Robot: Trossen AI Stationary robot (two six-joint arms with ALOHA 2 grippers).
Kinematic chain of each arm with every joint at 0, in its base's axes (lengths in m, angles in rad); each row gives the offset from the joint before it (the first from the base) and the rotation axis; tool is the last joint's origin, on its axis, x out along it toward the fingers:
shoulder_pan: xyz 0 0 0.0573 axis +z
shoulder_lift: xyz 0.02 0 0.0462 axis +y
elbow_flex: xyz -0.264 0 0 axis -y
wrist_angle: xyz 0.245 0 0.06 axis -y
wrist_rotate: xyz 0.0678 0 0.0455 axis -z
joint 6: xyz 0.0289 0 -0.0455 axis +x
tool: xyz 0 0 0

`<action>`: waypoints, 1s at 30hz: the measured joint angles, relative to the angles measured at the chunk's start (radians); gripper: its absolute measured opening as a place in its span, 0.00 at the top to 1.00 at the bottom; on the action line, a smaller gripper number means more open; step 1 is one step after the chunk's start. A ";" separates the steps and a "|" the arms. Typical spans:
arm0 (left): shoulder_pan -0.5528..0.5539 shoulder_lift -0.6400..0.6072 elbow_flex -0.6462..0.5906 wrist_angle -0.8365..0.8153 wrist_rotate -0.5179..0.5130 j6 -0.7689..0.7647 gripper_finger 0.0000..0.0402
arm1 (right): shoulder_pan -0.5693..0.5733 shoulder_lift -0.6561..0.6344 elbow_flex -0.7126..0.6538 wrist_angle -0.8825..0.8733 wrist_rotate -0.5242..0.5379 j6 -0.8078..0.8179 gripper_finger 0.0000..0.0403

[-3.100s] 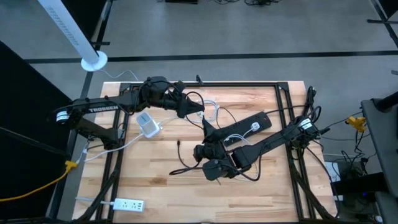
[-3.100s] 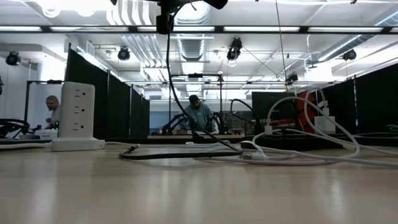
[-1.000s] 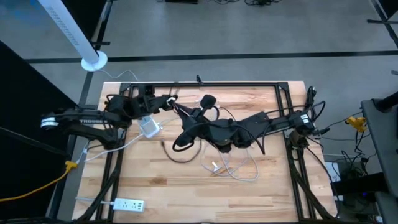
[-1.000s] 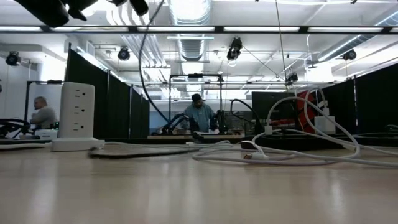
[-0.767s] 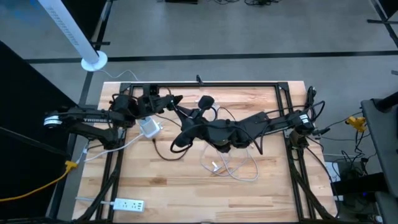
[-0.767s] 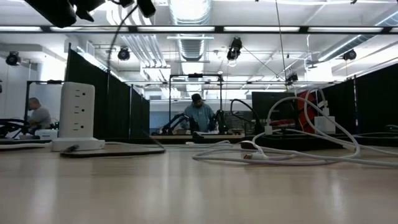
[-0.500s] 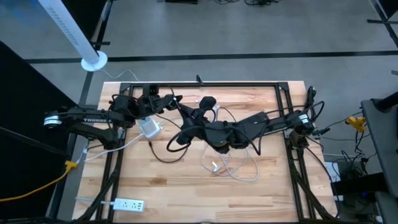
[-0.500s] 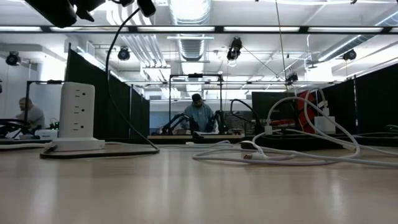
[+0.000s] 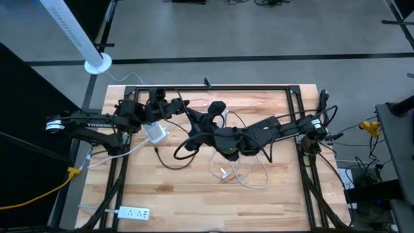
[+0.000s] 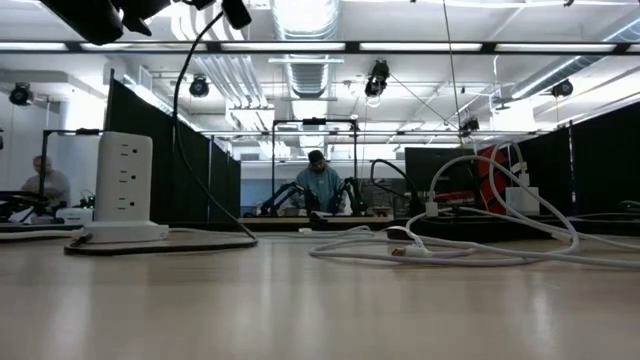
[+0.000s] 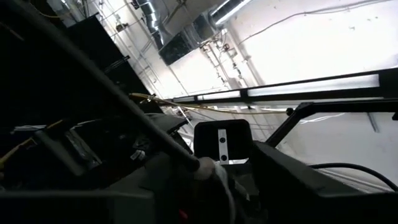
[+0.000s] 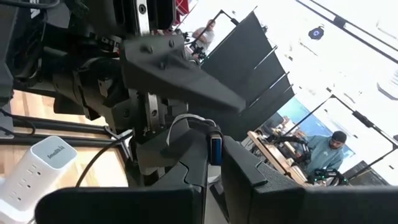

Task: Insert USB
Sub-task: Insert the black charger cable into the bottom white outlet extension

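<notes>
right gripper [image 12: 210, 163] clamped on USB plug [image 12: 215, 149], frame centre | left gripper [image 9: 183, 104] facing it, grip unclear | white charger [image 9: 155, 131] left-centre | white cables [image 9: 237, 173] below

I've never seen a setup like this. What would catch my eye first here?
Two dark arms meet over the middle of the wooden table, the right gripper pinching a blue USB plug close to the left gripper. A white power tower stands at the table's left, and loose white cables loop beside the arms.
</notes>
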 joint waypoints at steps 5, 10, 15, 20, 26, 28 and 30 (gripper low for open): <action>0.000 0.000 0.000 0.002 -0.002 0.012 0.92 | 0.002 0.000 0.000 0.002 0.000 0.008 0.96; 0.000 -0.002 0.000 0.007 0.005 0.052 0.99 | 0.002 0.000 0.000 -0.009 0.003 0.017 0.96; 0.006 -0.004 0.000 0.007 0.030 0.086 1.00 | 0.008 -0.007 0.000 -0.023 -0.020 0.129 0.95; 0.021 -0.005 0.000 -0.019 0.090 0.167 1.00 | 0.015 -0.013 0.033 -0.140 -0.040 0.347 0.74; 0.023 -0.006 0.000 -0.048 0.213 0.320 1.00 | 0.016 -0.013 0.135 -0.490 -0.240 0.782 0.52; 0.023 -0.007 0.000 -0.048 0.264 0.360 1.00 | 0.008 -0.013 0.175 -0.609 -0.348 0.929 0.48; 0.023 -0.009 0.000 -0.060 0.316 0.398 1.00 | -0.002 -0.013 0.210 -0.696 -0.445 1.044 0.45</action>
